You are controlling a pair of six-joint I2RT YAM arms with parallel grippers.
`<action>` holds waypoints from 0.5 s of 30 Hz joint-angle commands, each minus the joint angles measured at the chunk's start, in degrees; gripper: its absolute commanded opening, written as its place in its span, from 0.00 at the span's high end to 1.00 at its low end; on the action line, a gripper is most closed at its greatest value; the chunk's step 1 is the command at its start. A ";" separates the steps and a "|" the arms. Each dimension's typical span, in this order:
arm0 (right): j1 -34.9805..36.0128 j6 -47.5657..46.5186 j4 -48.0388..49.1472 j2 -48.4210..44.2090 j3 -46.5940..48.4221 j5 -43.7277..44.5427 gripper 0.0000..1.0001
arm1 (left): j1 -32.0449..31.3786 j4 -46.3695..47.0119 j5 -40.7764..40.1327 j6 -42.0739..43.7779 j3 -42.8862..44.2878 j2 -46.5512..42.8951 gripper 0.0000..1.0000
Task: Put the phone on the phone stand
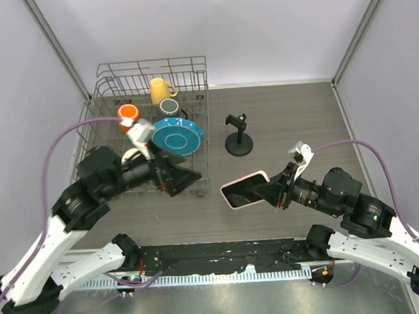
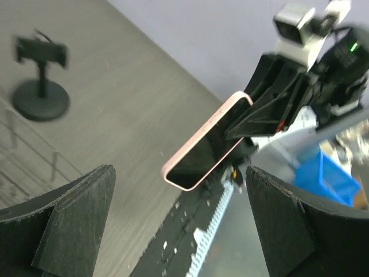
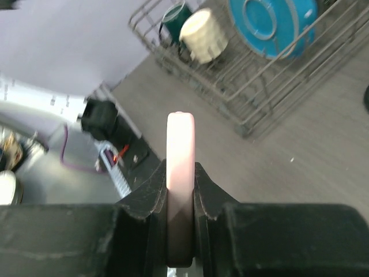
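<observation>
Dark grey wood-grain worktop (image 1: 298, 118) between pale walls, seen from above. Near the middle of its near edge, the right gripper (image 1: 272, 190) has its two black fingers clamped on one short end of a flat rectangular phone with a glossy black screen and pale pink case (image 1: 243, 190). The phone appears lifted off the surface, its long axis running out from the fingers toward the left edge. A small black phone stand with round disc base, short post and clamp cradle (image 1: 238, 137) stands just beyond the phone, toward the far edge, nothing on it. The left gripper (image 1: 185, 179), fingers spread apart and holding nothing, hovers near the phone's free end, beside a wire dish rack (image 1: 106, 88) in the far left corner. The right arm probably has to hand the phone over to the left gripper.
</observation>
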 commanded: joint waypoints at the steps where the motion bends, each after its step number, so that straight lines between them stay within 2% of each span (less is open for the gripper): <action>1: 0.05 -1.88 -7.05 -0.54 5.73 -12.67 1.00 | -0.51 -2.53 17.26 3.70 0.98 11.11 0.01; 2: 0.05 -1.09 -7.58 -0.89 5.73 -13.92 0.99 | -0.86 0.01 23.90 3.70 1.06 13.91 0.03; 5: 0.05 0.31 -7.59 -1.42 4.77 -15.77 1.00 | -3.84 4.76 32.72 3.35 1.06 17.97 0.03; 8: 0.05 2.07 -4.53 -3.00 2.66 -17.62 0.99 | -10.24 5.31 34.34 5.10 1.85 21.14 0.02; 13: 0.05 2.96 -0.48 -4.41 0.72 -20.86 1.00 | -15.10 4.96 31.80 6.42 1.86 24.91 0.01; 15: 0.05 2.52 -0.38 -3.97 0.89 -21.31 1.00 | -16.50 4.87 31.35 6.25 1.94 26.33 0.05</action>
